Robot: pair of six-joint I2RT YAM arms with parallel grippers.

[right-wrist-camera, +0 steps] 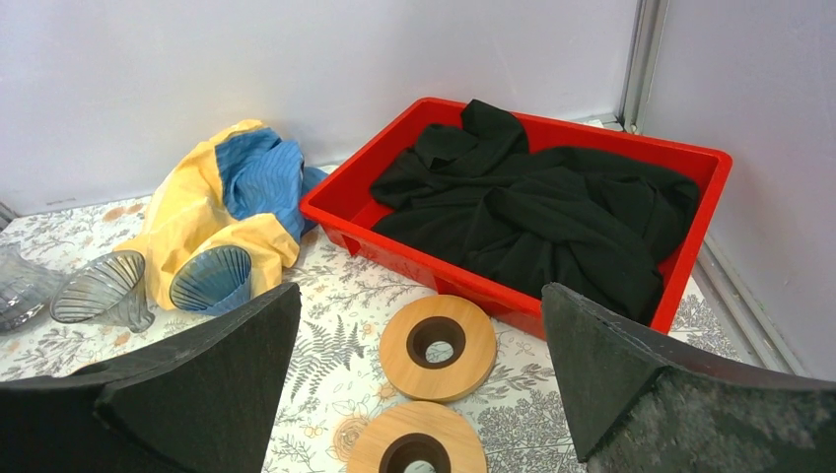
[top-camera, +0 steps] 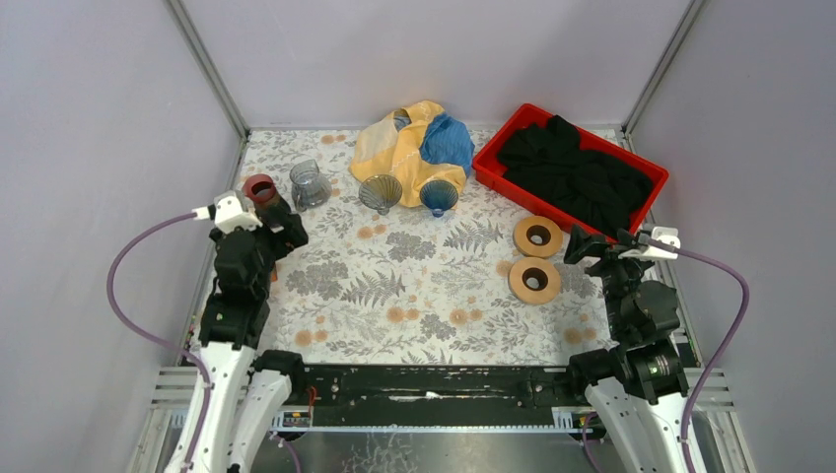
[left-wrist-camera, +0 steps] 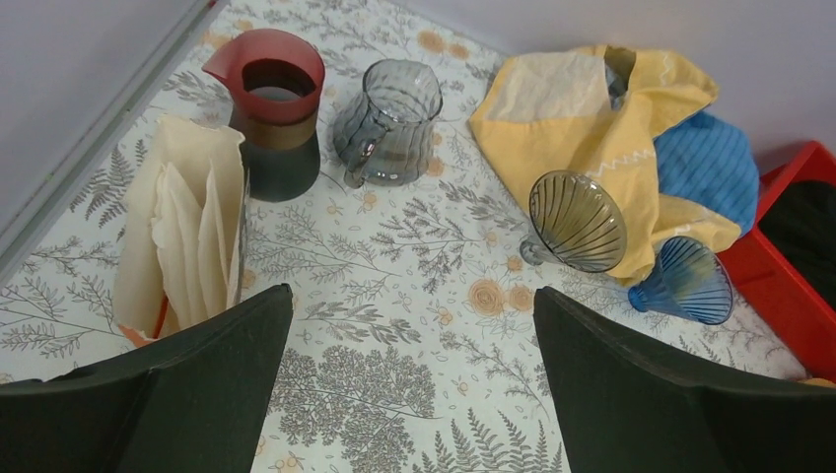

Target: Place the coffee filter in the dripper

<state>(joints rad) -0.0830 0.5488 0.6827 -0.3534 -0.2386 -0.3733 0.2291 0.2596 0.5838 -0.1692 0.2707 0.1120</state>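
Observation:
A stack of cream paper coffee filters [left-wrist-camera: 187,232] stands at the left edge of the table, just left of my left gripper [left-wrist-camera: 409,374], which is open and empty. A grey ribbed glass dripper [top-camera: 380,193] [left-wrist-camera: 577,222] [right-wrist-camera: 104,286] and a blue ribbed one [top-camera: 439,197] [left-wrist-camera: 690,281] [right-wrist-camera: 212,278] stand upright in front of the yellow and blue cloth [top-camera: 414,143]. My right gripper [right-wrist-camera: 414,394] is open and empty at the right, above two wooden rings [top-camera: 537,236] [top-camera: 534,280].
A red-rimmed dark carafe [top-camera: 260,189] [left-wrist-camera: 276,108] and a grey glass pitcher [top-camera: 309,183] [left-wrist-camera: 386,120] stand at the back left. A red tray [top-camera: 656,177] [right-wrist-camera: 340,202] with black cloth sits at the back right. Walls enclose the floral-patterned table.

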